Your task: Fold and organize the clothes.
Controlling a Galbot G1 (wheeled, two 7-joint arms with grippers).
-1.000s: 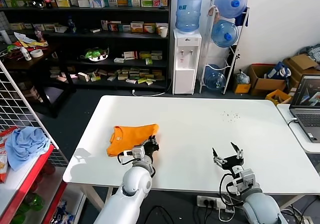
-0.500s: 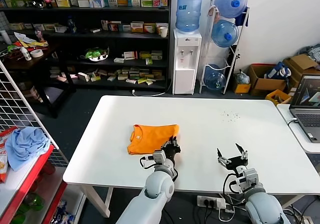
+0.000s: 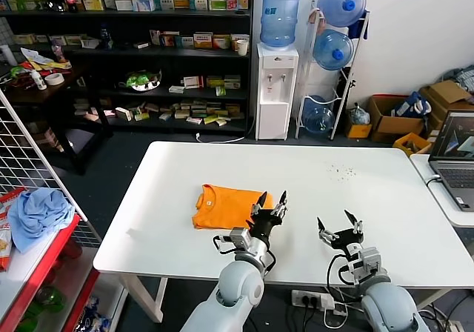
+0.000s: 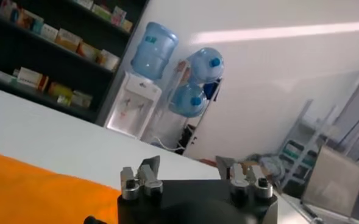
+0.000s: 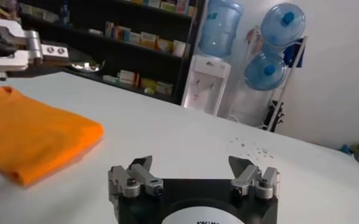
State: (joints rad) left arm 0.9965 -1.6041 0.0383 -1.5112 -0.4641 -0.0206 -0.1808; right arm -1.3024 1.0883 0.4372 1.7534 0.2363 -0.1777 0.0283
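Observation:
The orange T-shirt (image 3: 226, 205) lies folded into a compact rectangle on the white table (image 3: 355, 191), left of centre. It also shows in the left wrist view (image 4: 39, 192) and in the right wrist view (image 5: 30, 137). My left gripper (image 3: 271, 201) is open and empty, lifted just off the shirt's right edge. In its own view (image 4: 188, 167) the jaws stand wide apart with nothing between them. My right gripper (image 3: 338, 223) is open and empty above the table's front, right of the shirt, and its own view (image 5: 191, 164) shows the jaws spread wide.
A laptop (image 3: 455, 158) sits on a side table at the right. A wire rack with a light blue cloth (image 3: 33, 210) stands at the left. Shelves, a water dispenser (image 3: 275, 87) and bottles stand behind the table.
My left gripper dragged the folded shirt rightward across the table, then let go and rose off its right edge, now open. My right gripper barely moved.

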